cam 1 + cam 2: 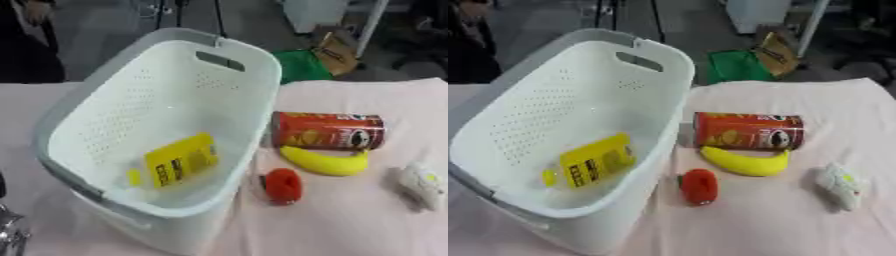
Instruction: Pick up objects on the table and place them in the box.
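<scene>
Yellow bottle (179, 161) already in basket (254, 65); red toy (283, 185) at centre-right is best grasped next; only part of one hand seen, state cannot be told.

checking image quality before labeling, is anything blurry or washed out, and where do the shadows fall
Left eye view: soft all over; the can's print is unreadable, and the white object nearly blends into the pale cloth. Right eye view: equally soft; the basket's inside looks bright, with no hard glare; faint shadows sit under the banana and the red object.
</scene>
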